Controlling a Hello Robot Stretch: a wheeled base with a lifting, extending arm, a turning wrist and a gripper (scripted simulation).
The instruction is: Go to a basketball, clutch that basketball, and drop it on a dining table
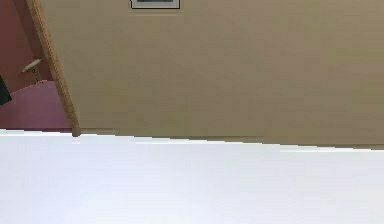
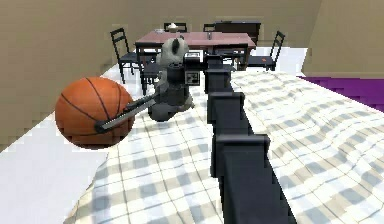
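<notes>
Held up past the left edge of the blue-and-white checked bed cover (image 2: 150, 185), at the arm side view's left, is the round orange basketball with black seams (image 2: 78, 100). The dark square-section arm (image 2: 240, 150) is reaching up the picture from the bottom edge and over the cover. At its far end the dark grey two-finger gripper (image 2: 112, 120) is pointing left, its thin fingers (image 2: 128, 112) lying across the ball's right face. The ball is hanging off the cover's left edge with nothing under it, so the gripper is holding it.

Farther out, past the bed, a dark wooden dining table (image 2: 195, 40) is standing against a beige wall, with dark slat-backed chairs (image 2: 122, 50) around it and small items on top, too small to name. A purple rug (image 2: 352, 88) is showing at the right.

Forward view: a plain beige wall (image 1: 220, 70) is facing the camera, with a white flat surface (image 1: 190, 185) running along the bottom. A brown wooden door frame (image 1: 55, 70) is leaning at the left, a dark red wall (image 1: 18, 40) beyond it. A framed picture (image 1: 156, 4) is hanging at the top edge.
</notes>
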